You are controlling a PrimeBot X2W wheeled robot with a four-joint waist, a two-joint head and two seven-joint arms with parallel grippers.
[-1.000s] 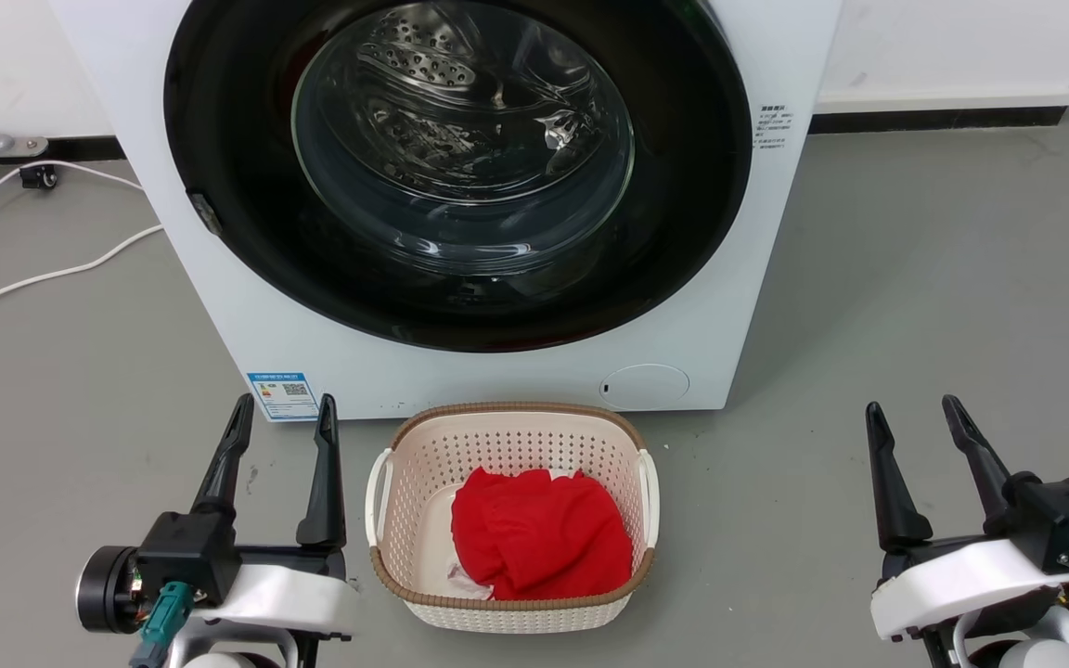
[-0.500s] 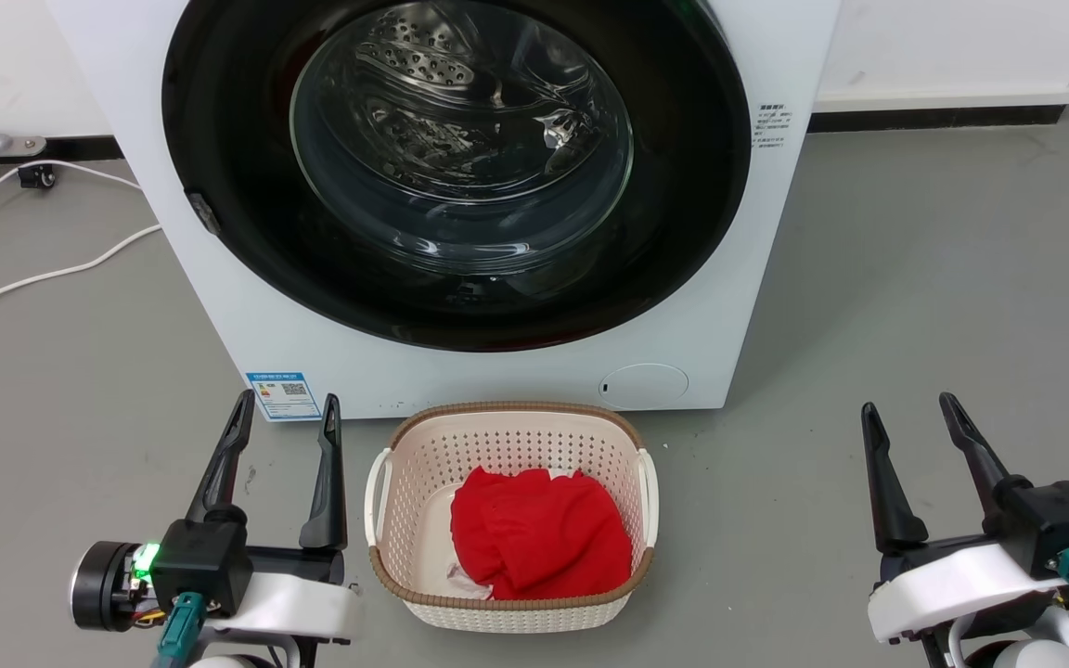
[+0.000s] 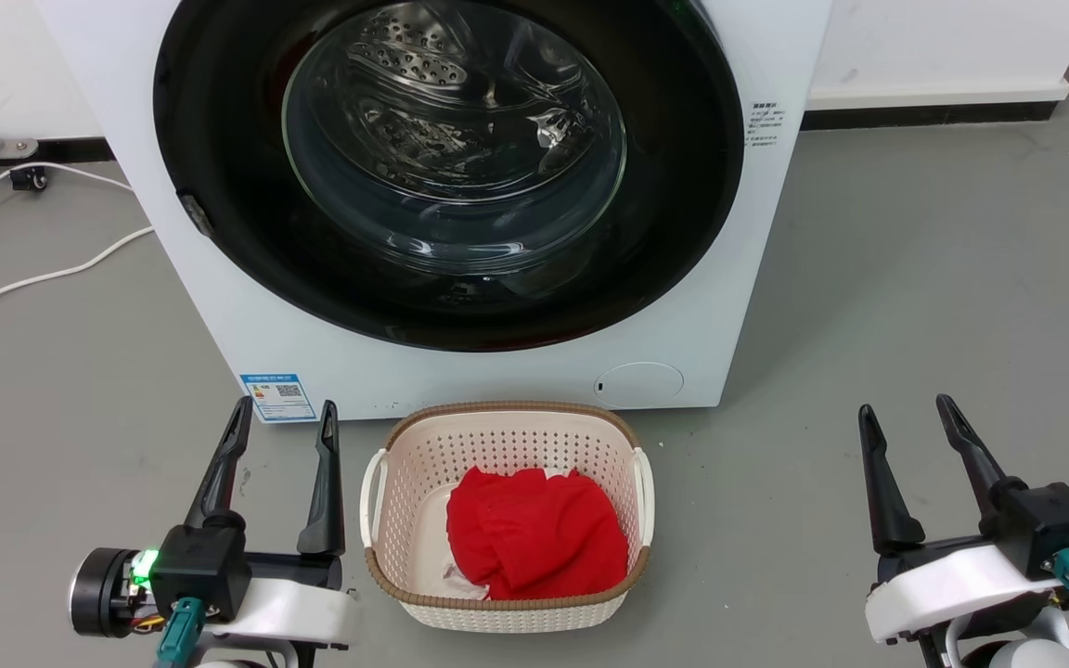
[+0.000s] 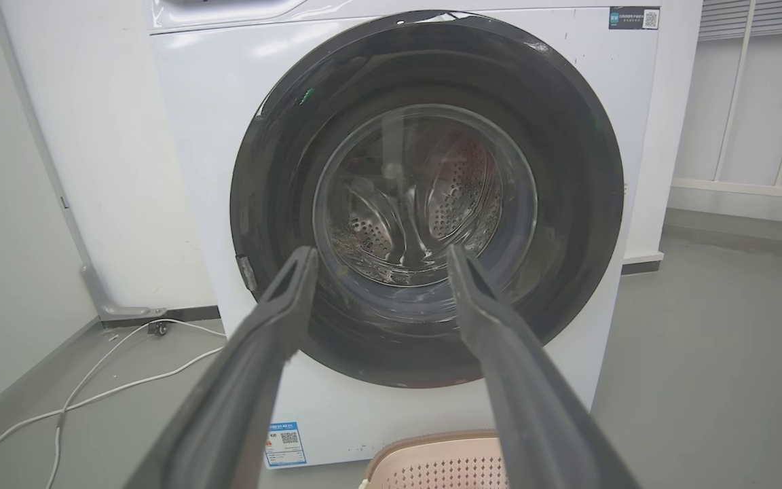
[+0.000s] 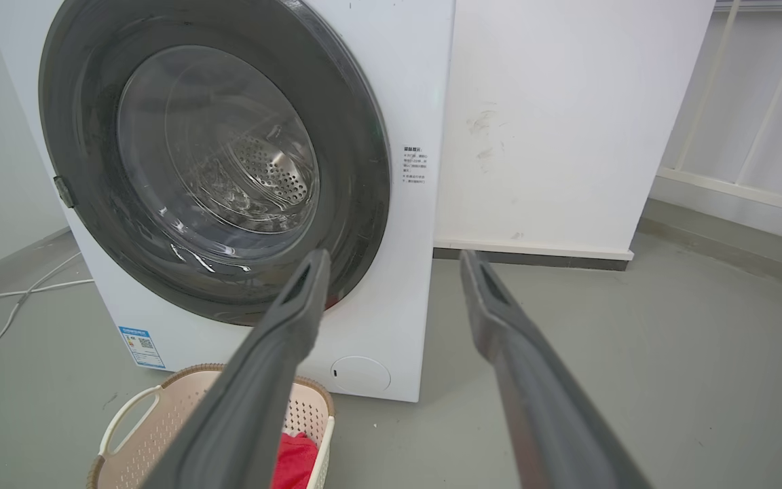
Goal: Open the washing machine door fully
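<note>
On floor, between the two tools: basket point(image 3: 507, 409), cream, perforated, brown rim, upright. Contents: crumpled red cloth point(image 3: 534, 533) heaped toward its near right side; a bit of white shows under it. Just behind basket, near but apart: washer point(image 3: 497, 376), white, blue sticker point(image 3: 277, 396) at its lower left corner. Door point(image 3: 451, 158) shut flat against washer front; steel drum point(image 3: 405, 56) visible through its glass. Basket sits directly below door. White cable point(image 3: 43, 276) lies on floor left of washer. Left tool point(image 3: 287, 404) low, left of basket, fingers wide apart, empty, pointing at washer. Right tool point(image 3: 904, 406) well right of basket, likewise wide, empty. Neither touches anything.
</note>
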